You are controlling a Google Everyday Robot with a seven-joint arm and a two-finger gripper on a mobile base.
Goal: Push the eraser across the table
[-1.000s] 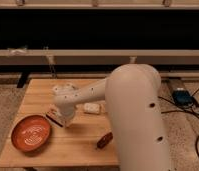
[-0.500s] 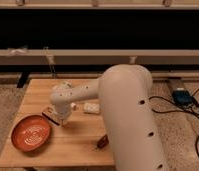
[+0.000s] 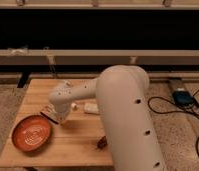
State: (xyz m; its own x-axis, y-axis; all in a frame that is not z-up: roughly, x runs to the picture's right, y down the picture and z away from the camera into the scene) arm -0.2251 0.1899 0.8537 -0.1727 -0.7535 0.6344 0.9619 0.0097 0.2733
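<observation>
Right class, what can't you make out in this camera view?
Camera view:
1. gripper, by the plate: underside hidden by its own wrist.
2. eraser: mostly covered by the gripper; contact unclear.
3. table: right side hidden behind the arm.
4. dark lump: partly cut off by the arm.

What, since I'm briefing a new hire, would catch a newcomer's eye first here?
The bulky white arm fills the middle and right of the view, bending left over the table. Its claw sits low by the small eraser, just right of the orange plate at the table's front left.
</observation>
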